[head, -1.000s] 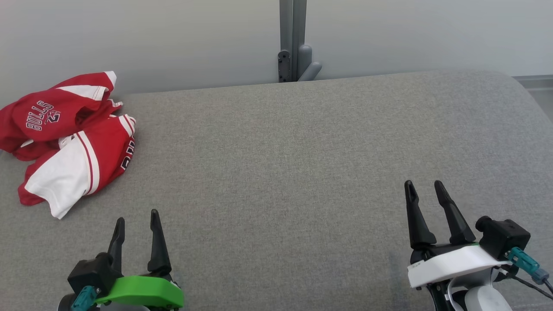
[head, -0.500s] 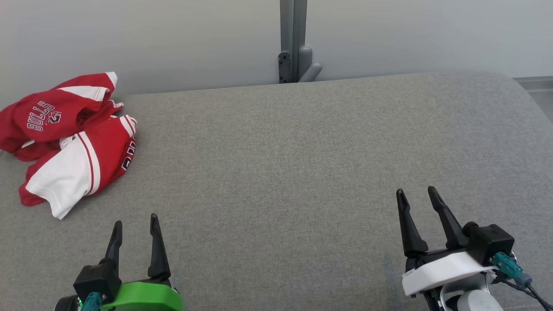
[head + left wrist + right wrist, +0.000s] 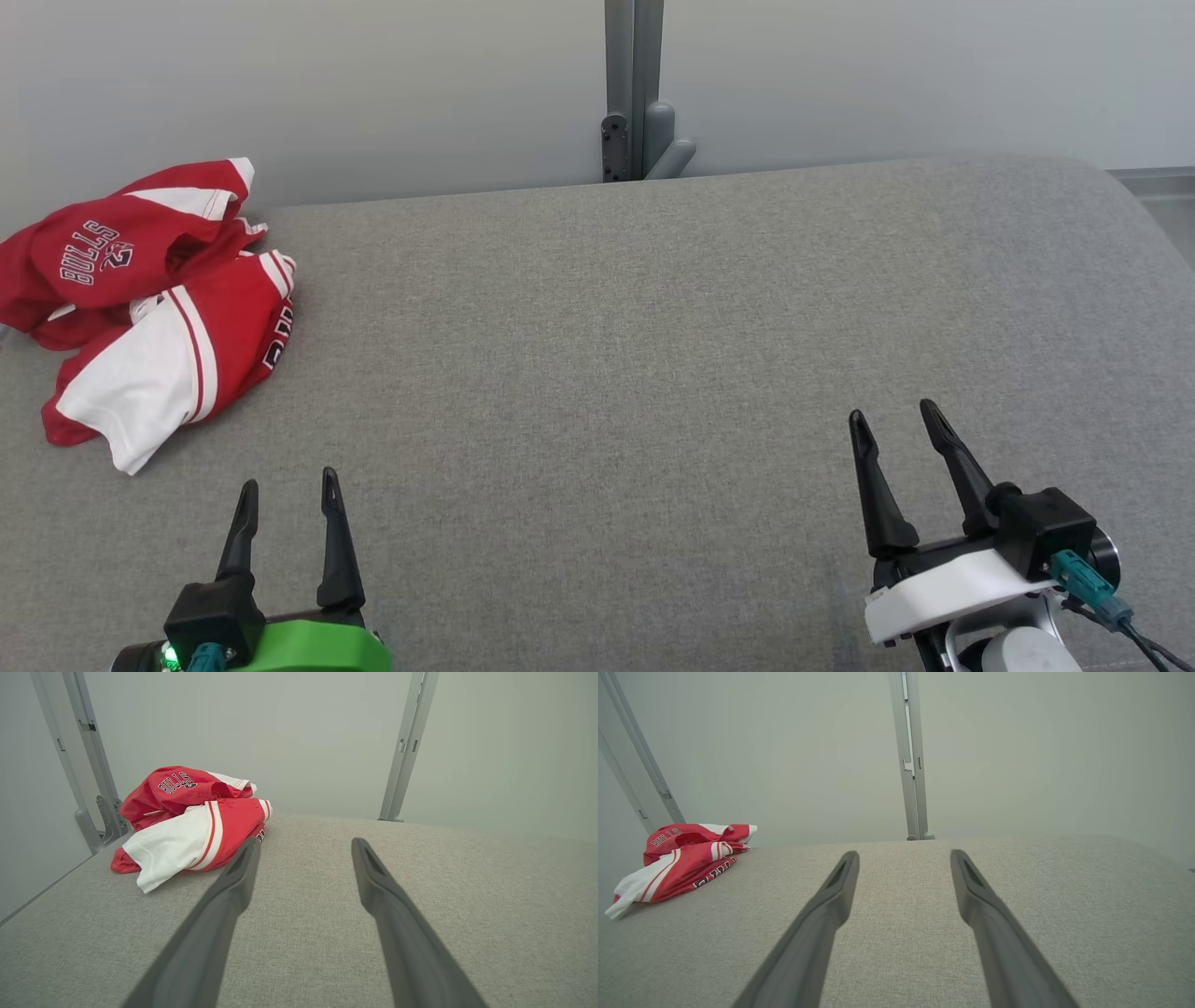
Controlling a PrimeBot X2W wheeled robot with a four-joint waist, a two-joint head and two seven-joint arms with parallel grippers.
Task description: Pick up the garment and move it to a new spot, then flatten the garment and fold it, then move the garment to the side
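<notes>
Red-and-white garment (image 3: 177, 336) lies crumpled on grey cushion (image 3: 653, 355); left claw (image 3: 288, 480) and right claw (image 3: 890, 411) both spread, released.

You face a wide worktop (image 3: 635, 355) covered in grey woven cloth, padded, with its far right corner rounded. Just behind its far edge stands a plain, matte, pale grey wall (image 3: 373, 84). A grey metal post (image 3: 633, 75) runs up that wall at the middle of the far edge, with a small bracket (image 3: 613, 140) and a rounded grey stub (image 3: 667, 140) at its foot. From the left wrist view you can see a second post (image 3: 97, 760) at the worktop's far left corner, slanted in that wide view. The light is soft and even, and shadows are faint.
</notes>
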